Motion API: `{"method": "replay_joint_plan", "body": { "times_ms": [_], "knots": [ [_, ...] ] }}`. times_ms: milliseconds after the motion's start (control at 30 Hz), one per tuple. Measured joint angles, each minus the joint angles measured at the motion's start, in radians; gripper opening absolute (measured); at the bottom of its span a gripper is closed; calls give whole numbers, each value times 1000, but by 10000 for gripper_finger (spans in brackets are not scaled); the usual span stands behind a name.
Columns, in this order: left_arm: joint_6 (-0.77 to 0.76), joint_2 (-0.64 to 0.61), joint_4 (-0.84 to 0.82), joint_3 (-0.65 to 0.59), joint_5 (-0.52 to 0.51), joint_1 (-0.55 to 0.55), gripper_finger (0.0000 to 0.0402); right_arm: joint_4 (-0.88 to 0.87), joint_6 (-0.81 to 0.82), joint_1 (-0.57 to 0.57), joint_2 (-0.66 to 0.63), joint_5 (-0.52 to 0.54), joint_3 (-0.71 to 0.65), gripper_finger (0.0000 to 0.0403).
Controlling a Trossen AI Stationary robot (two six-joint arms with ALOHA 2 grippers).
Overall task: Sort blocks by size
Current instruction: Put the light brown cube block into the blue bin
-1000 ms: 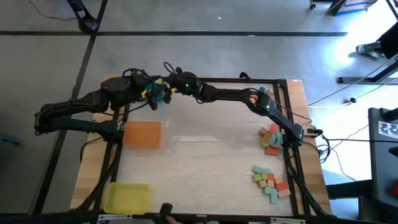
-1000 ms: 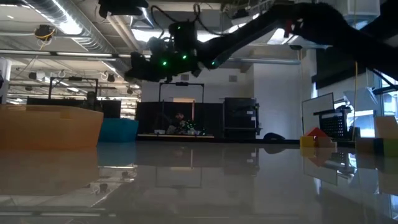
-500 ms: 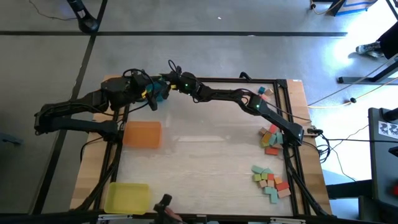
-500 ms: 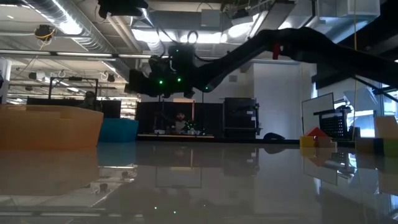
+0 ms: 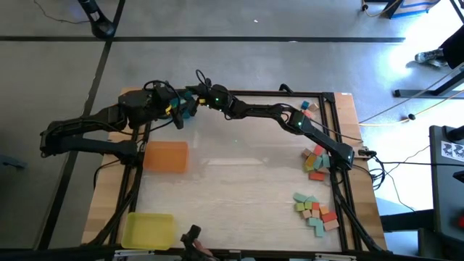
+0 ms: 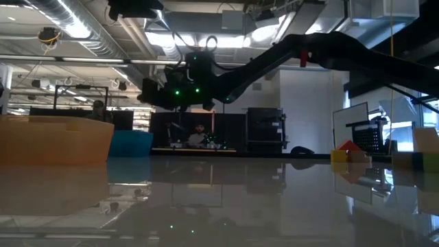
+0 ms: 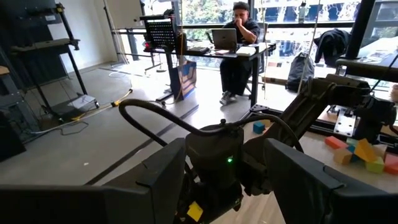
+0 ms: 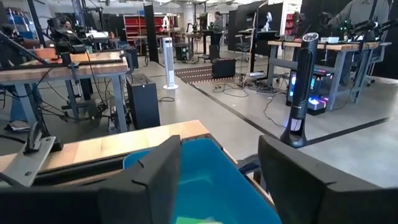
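So the overhead cam is looking straight down on the whole surface [image 5: 239,188]. The low one is sitting at surface level, staring across into the room. Both are catching the orange tray [image 5: 166,156]. The left wrist cam is pointing at the right arm [image 7: 217,165] up close, and the right wrist cam is hanging just over the blue tray [image 8: 205,180].

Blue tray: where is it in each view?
High view: blue tray at the table's upper left, mostly hidden under the arms.
Low view: left, beside the orange tray.
Left wrist view: not in it.
Right wrist view: bottom centre, below the right pincer.
Landmark: orange tray, high and low views.
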Motion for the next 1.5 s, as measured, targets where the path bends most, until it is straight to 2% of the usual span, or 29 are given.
{"method": "replay_joint_plan", "body": {
  "times_ms": [167,267,400,467,633,967,1167,1300,1433,1500],
  "knots": [
    [0,0,0,0,0,0,205,-11,-18,1,-1,0,0,228],
    [0,0,-1,0,0,0,205,-86,-25,1,-23,-32,-2,227],
    [0,0,-2,0,0,0,205,-303,-49,2,-128,-139,-2,227],
    [0,0,-4,0,0,0,205,-464,-123,1,-205,-163,0,227],
    [0,-7,-24,0,0,-2,205,-902,-290,-1,-331,-94,-1,227],
    [-19,-9,-79,0,1,-34,205,-1535,-342,-4,-560,-58,-1,227],
    [-25,-6,-114,0,1,-71,205,-1816,-288,23,-683,-32,2,227],
    [-31,-4,-114,0,1,-103,205,-1983,-231,62,-718,10,-4,227],
    [-69,11,-130,0,1,-142,205,-2087,-153,110,-790,37,0,227],
    [-78,26,-137,0,0,-162,205,-2079,-123,137,-820,53,-17,227]
  ]
}}
